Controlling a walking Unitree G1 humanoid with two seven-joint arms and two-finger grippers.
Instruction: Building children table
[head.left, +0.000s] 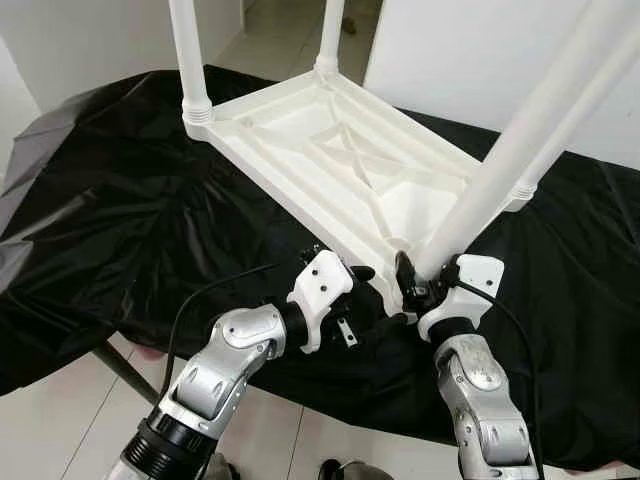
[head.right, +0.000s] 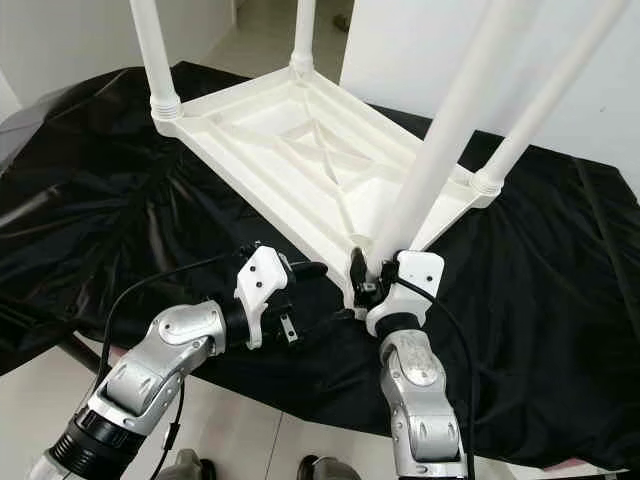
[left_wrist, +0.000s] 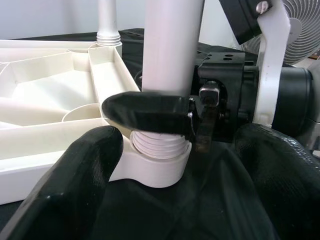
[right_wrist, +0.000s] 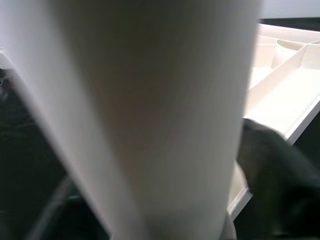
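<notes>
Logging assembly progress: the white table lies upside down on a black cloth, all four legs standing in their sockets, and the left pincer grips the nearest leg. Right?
Not quite: the right pincer grips the nearest leg, as the left eye view shows. The rest stands.

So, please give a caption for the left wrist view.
Right gripper clamps the white table leg above its threaded socket.

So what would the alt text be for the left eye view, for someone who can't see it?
An upside-down white plastic children's table lies on a black cloth, legs pointing up. The right gripper is shut on the nearest leg at its base, beside the corner socket. The left gripper reaches toward the same corner.
</notes>
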